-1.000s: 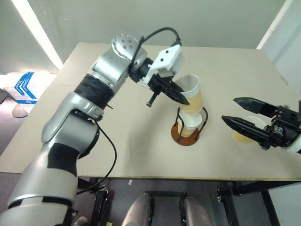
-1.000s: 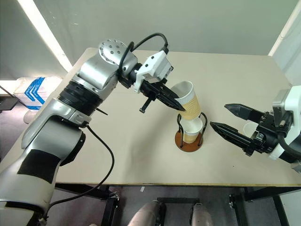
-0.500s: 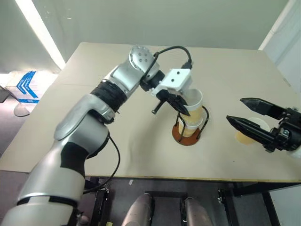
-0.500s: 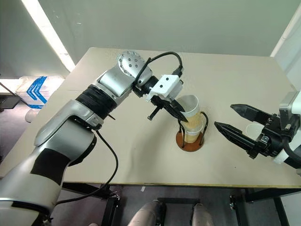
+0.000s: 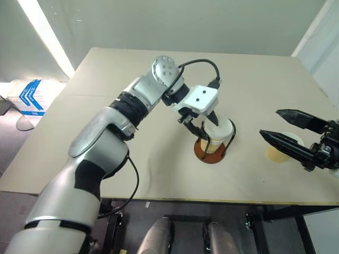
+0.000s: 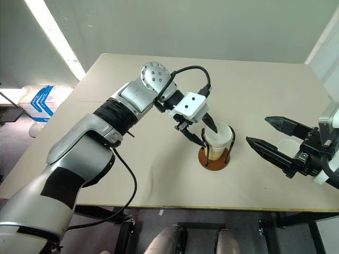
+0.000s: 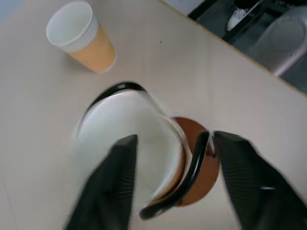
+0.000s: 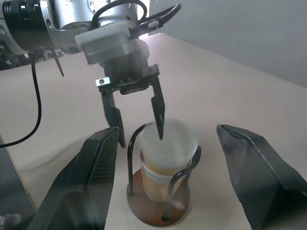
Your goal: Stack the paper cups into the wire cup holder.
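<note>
Three paper cups can be counted, and one wire cup holder [image 6: 215, 157]. The holder stands on the table [image 6: 159, 84], near the middle. It has a round brown base and thin black wire loops going up.

Two of the cups sit inside the holder, one tucked into the other. The top cup [image 6: 219, 135] shows its white rim and white inside. The bottom cup [image 8: 158, 181] peeks out below it (tan and ribbed, seen between the wires).

The third cup [image 5: 277, 153] stands alone on the table, well apart from the holder, on the robot's right side. The left wrist view shows it too, upright with its white mouth up.

There are two grippers. The left gripper [image 8: 135, 120] hangs right over the stacked cups. Its two black fingers [image 8: 158, 108] are spread apart, one at the cup's rim and one outside the wire. It holds nothing.

The right gripper [image 5: 282, 128] floats near the lone cup. Its two fingers are wide apart and hold nothing.
</note>
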Action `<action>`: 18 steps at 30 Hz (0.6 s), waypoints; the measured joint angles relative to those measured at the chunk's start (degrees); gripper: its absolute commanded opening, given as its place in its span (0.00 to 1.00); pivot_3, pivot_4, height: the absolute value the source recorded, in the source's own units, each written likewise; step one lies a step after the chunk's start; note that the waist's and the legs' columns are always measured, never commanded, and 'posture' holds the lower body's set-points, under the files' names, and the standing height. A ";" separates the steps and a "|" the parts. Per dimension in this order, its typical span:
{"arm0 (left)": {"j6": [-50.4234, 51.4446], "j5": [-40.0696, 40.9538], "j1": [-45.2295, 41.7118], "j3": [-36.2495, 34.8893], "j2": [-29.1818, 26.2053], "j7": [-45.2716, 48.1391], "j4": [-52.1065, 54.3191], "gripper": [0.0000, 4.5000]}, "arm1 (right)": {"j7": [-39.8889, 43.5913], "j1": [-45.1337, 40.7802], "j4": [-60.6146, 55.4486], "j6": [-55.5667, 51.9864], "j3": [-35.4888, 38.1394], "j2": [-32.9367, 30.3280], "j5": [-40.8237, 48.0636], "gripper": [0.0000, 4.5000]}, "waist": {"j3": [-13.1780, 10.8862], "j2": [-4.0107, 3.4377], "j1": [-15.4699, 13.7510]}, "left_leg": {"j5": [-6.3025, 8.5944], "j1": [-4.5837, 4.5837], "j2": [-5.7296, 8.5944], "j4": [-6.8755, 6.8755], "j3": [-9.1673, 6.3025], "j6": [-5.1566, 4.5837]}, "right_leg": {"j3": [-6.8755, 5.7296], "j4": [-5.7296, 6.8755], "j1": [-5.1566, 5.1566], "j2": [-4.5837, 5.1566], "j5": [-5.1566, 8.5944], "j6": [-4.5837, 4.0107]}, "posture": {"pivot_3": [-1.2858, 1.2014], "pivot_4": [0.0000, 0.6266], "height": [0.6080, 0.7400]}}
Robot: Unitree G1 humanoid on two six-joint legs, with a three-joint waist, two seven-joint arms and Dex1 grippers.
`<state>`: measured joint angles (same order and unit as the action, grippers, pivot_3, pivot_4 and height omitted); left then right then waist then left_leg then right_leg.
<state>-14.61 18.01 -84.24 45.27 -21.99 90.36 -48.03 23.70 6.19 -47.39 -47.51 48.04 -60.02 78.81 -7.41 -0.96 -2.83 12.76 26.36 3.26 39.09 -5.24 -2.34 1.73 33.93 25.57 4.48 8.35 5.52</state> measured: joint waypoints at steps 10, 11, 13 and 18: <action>1.71 -0.19 -0.12 -5.07 2.60 0.11 -2.03 1.00 | -0.65 -0.49 1.48 -0.05 -0.75 -3.10 -3.89 0.77 | 0.00 0.00 -0.10 | 0.06 0.01 0.00 0.08 0.04 0.04 | 0.01 0.00 -0.01 0.01 0.01 0.02 | 0.52 0.24 1.00; 2.68 0.24 -0.31 -7.13 3.17 0.12 -2.66 1.00 | -1.21 -0.19 2.57 -0.70 -1.85 -5.29 -7.01 0.77 | 0.00 0.00 -0.11 | 0.07 -0.01 0.00 0.09 0.07 0.07 | 0.04 0.00 -0.01 0.03 0.00 0.02 | 0.52 0.24 1.00; 4.77 0.51 -0.61 -12.47 2.84 0.09 -4.04 1.00 | -1.60 1.37 5.55 -2.33 -4.01 -8.88 -14.41 0.77 | 0.00 0.00 -0.11 | 0.09 -0.04 -0.01 0.08 0.07 0.08 | 0.04 -0.01 -0.02 0.03 -0.01 0.03 | 0.52 0.24 1.00; 9.08 -0.16 0.36 -21.04 -2.75 -0.10 -4.14 1.00 | 4.15 4.28 9.45 -5.23 -8.61 -14.92 -24.84 0.77 | 0.16 -0.29 0.17 | 0.12 -0.11 -0.04 -0.03 0.15 0.16 | 0.09 0.10 0.06 -0.02 0.10 0.14 | 0.52 0.24 1.00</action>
<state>-5.53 17.85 -83.88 24.23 -24.74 90.26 -52.17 27.85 10.47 -37.94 -52.74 39.44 -74.94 53.97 -7.25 -1.25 -2.66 12.87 26.25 3.23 39.06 -5.08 -2.18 1.81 34.03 25.63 4.46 8.46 5.65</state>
